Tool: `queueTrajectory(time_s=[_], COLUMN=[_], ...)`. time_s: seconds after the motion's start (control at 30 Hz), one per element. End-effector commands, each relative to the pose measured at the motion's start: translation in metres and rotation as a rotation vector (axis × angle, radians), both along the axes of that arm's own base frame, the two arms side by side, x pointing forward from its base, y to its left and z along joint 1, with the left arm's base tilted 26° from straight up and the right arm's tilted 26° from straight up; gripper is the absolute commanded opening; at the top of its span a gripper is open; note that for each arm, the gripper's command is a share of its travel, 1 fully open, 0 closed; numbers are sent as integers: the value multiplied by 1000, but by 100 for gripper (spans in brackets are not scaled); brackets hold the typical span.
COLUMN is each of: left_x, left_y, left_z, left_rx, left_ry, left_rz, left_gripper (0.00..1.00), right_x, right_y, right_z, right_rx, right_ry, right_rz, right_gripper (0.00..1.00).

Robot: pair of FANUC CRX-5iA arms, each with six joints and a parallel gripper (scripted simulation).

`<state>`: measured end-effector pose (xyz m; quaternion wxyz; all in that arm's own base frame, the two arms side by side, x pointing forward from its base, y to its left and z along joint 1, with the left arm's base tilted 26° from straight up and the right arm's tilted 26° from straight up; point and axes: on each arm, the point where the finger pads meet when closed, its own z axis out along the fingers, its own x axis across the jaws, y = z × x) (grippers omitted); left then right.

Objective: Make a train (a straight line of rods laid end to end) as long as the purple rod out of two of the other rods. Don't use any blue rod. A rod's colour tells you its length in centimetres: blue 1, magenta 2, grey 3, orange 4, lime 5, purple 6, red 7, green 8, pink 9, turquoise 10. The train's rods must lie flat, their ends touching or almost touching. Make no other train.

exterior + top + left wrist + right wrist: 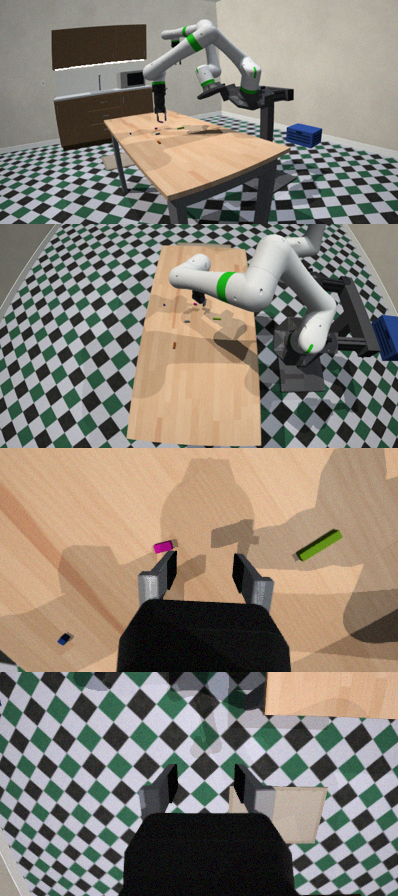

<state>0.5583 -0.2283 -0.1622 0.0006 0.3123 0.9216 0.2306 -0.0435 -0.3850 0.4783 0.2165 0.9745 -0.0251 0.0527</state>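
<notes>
My left gripper (pixel 161 120) (pixel 204 563) is open, pointing down above the table, with nothing between its fingers. The magenta rod (pixel 194 303) (pixel 156 128) (pixel 163 547) lies just ahead of its left finger in the left wrist view. The lime rod (pixel 217 318) (pixel 180 128) (pixel 320 545) lies to the right there. The grey rod (pixel 186 321) (pixel 158 134) and orange rod (pixel 174 345) (pixel 158 142) lie apart. The purple rod (pixel 160 121) shows by the left fingertips in the exterior view; the arm hides it in the top view. My right gripper (pixel 205 776) is open and empty, off the table.
The small blue rod (pixel 164 305) (pixel 130 134) (pixel 64 639) lies near one long edge of the table (pixel 199 410) (pixel 217 155). The left arm reaches low across the table. The right arm is raised behind it in the exterior view. A blue crate (pixel 387 337) (pixel 304 135) stands on the floor.
</notes>
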Motion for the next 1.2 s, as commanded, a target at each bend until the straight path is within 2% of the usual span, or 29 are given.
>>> queueTrajectory(time_s=[0.0,0.1,0.17,0.2,0.67,0.73,0.77,1.17], left_x=[0,0,0,0,3,3,4,10], left_y=[2,5,5,7,19,19,22,33], left_z=[3,4,4,5,11,11,13,19], left_rx=[16,29,29,41,101,101,113,164], left_ry=[77,116,116,153,330,330,367,517], left_rz=[-147,-230,-230,-308,-684,-684,-764,-1084], left_gripper=[100,100,100,100,100,100,100,100], right_x=[0,0,0,0,0,0,0,0], right_y=[0,0,0,0,0,0,0,0], right_z=[1,1,1,1,1,1,1,1], right_rx=[-2,-2,-2,-2,-2,-2,-2,-2], right_ry=[0,0,0,0,0,0,0,0], right_rz=[-1,-1,-1,-1,-1,-1,-1,-1], right_gripper=[100,100,100,100,100,100,100,100])
